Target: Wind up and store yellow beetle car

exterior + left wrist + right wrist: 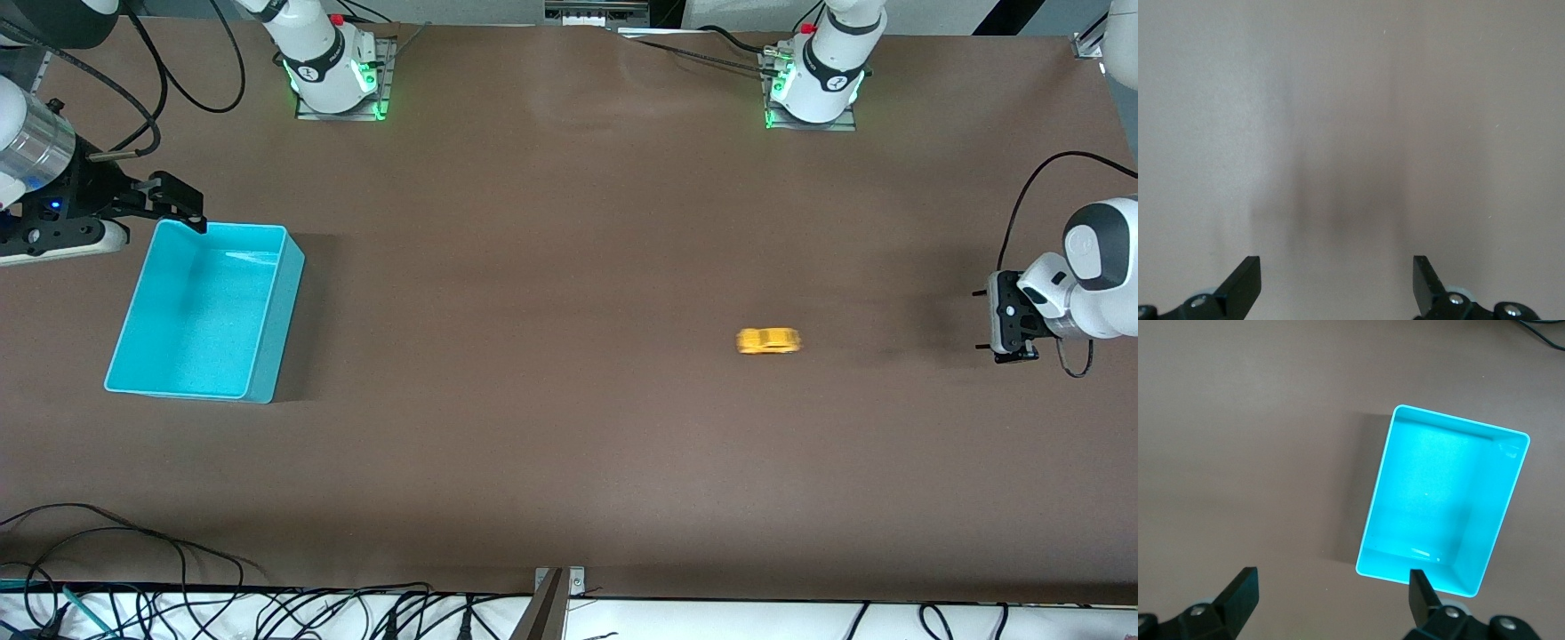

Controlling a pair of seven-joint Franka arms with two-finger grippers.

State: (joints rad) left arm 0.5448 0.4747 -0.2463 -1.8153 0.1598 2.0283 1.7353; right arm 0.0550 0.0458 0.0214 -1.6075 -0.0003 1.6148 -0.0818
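The yellow beetle car (pixel 769 340) sits on the brown table toward the left arm's end, its outline smeared lengthwise. My left gripper (pixel 994 318) hangs low at that end of the table, apart from the car, open with nothing between its fingers. The left wrist view shows my left gripper (pixel 1337 280) over bare tabletop only. My right gripper (pixel 182 209) is open and empty over the corner of the turquoise bin (pixel 276 329) farthest from the front camera. In the right wrist view my right gripper (pixel 1331 597) is above the table beside the empty turquoise bin (pixel 1431 493).
Both arm bases stand along the table edge farthest from the front camera. Cables lie off the table edge nearest the front camera. A wide stretch of brown tabletop (pixel 533 311) lies between the bin and the car.
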